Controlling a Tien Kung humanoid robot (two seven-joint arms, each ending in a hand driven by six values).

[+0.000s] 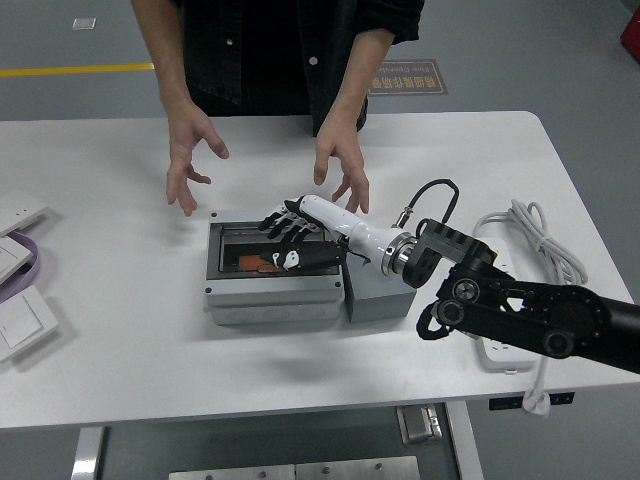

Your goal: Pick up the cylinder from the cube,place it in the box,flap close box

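A: White switch plates (22,325) at far left edge of the table (120,200), purple strip next to them. What's next going right?

B: Person at the far side, both hands raised above the table, fingers spread, touching nothing. One hand (188,165) up-left of the box, the other hand (340,165) up-right of it.

A: Box?

B: Grey box (272,290) centre table. Lid (272,245) lies down flat over it, clear window in it. Orange cylinder (262,263) shows through the window, so it's inside the box.

A: Robot hand?

B: Right hand (290,235) rests flat on the lid, fingers (272,222) stretched out, loose, gripping nothing. Thumb lies along the lid's near side.

A: Cube?

B: Grey cube (372,300) touching the box's right side, partly hidden under the white forearm. Can't see all of its top.

A: Far right?

B: Black arm comes in from the right edge. White power strip (495,350) and cable (530,240) behind it.
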